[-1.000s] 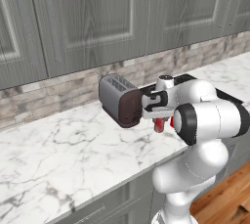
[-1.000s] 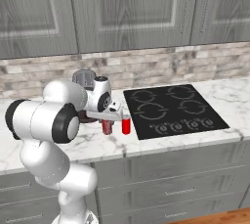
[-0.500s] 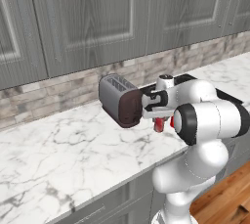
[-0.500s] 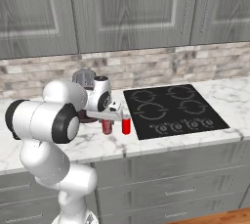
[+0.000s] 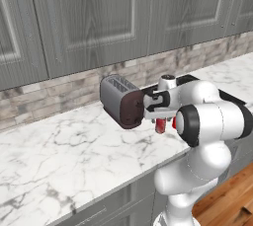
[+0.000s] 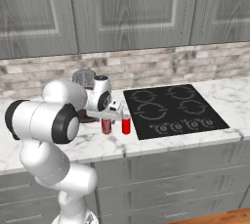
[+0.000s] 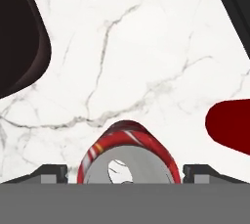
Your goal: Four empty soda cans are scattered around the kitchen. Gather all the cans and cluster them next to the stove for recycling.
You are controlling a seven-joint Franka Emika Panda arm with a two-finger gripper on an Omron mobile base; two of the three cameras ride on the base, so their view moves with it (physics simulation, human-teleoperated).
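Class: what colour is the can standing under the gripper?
Red, silvery top: the can shows best in the hand view.

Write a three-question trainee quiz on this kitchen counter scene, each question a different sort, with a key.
1. True or false: the darker soda can under the gripper stands upright on the counter.
2. Multiple choice: the brighter red can stands A) on the stove, B) beside the stove's left edge, C) on top of the toaster.
3. Fill in: seen in the hand view, the jaws stand ____ either side of the can, clear of it.

Key: 1 true; 2 B; 3 open.
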